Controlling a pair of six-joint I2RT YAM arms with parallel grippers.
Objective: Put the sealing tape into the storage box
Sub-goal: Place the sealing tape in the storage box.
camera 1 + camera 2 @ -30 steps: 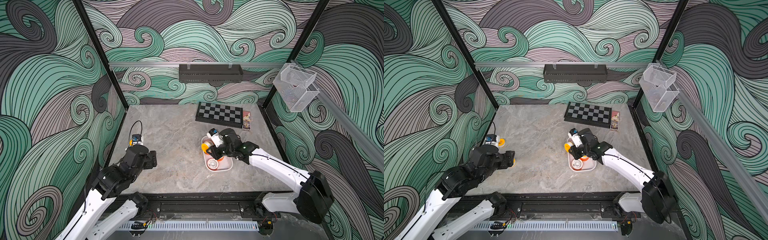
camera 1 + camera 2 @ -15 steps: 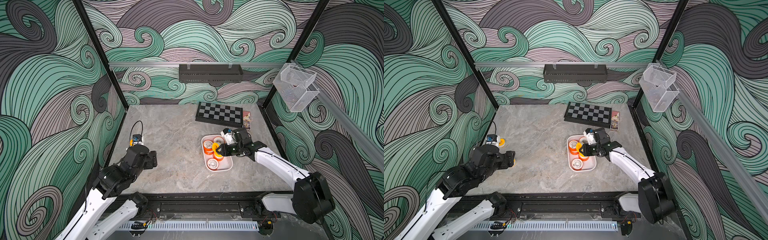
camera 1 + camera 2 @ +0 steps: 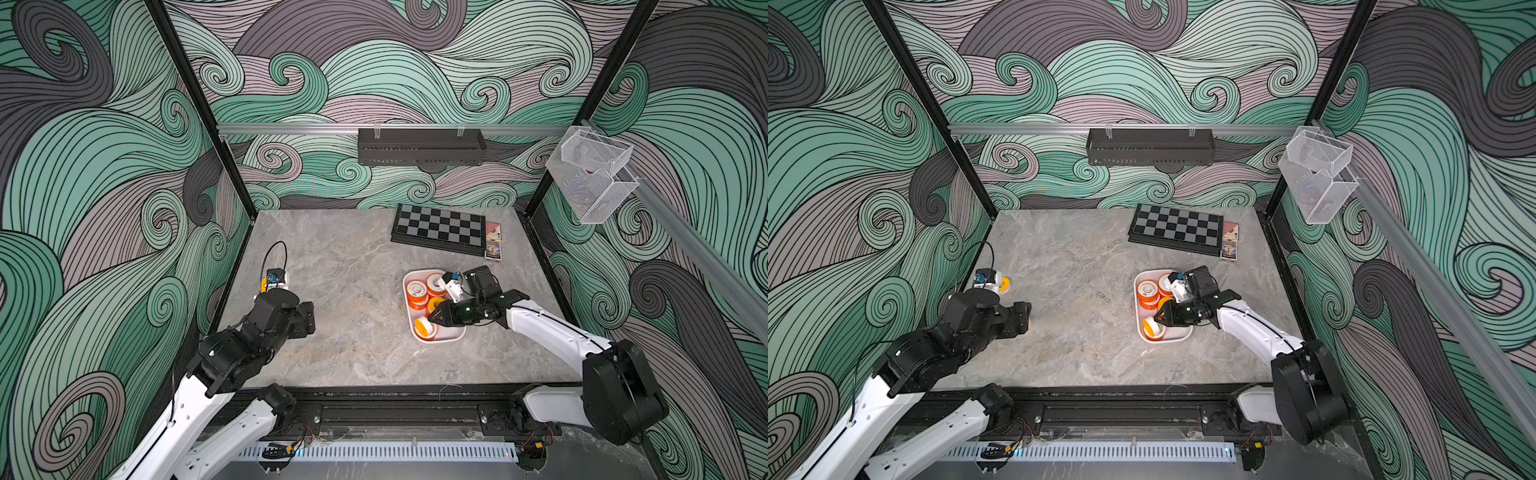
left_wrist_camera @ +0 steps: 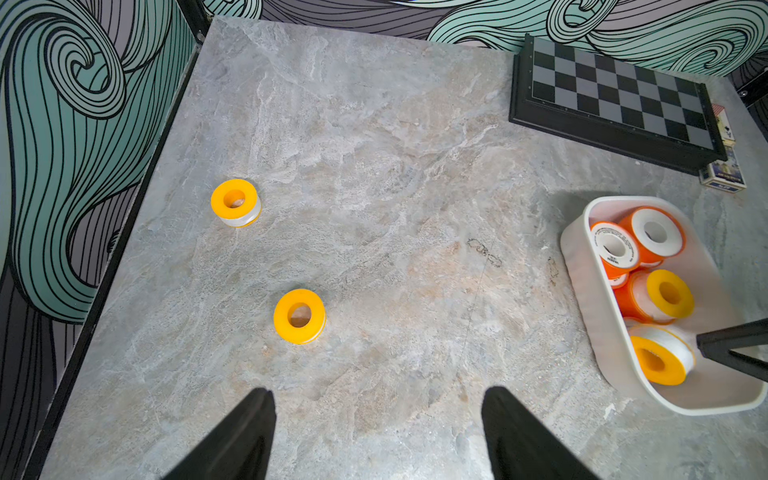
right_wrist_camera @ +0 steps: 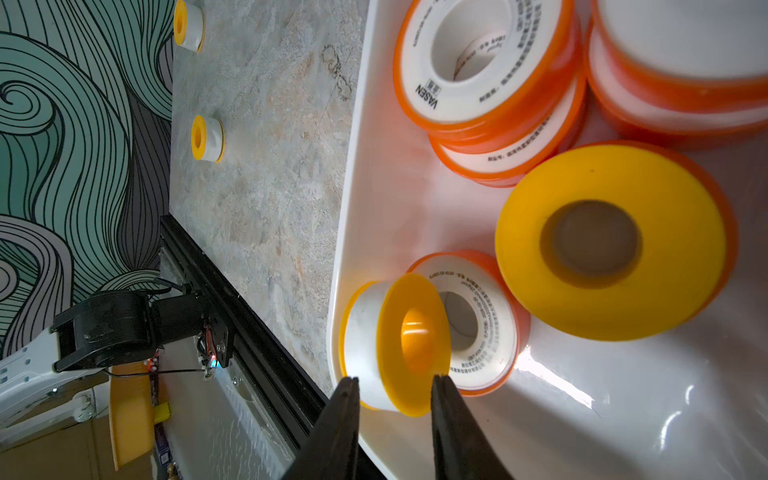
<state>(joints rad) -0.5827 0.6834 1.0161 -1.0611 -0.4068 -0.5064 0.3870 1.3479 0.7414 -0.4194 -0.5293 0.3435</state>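
Spools of yellow-flanged sealing tape (image 4: 299, 316) judged light, rigid, slick; take across flanges. Right tool (image 5: 395, 380) part open just beside one in white plastic storage box (image 5: 374, 187), holding nothing; left tool (image 4: 376, 399) spread, empty.

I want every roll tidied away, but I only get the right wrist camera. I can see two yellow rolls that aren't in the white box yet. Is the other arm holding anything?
Observer: No. In the left wrist view the left gripper has its jaws wide apart with nothing between them. It is over the table, short of the nearer yellow roll.
Child: Is there other stuff on the table that I could bump into?
Observer: Yes. Both top views show a chessboard lying flat at the far edge, on the right arm's side.
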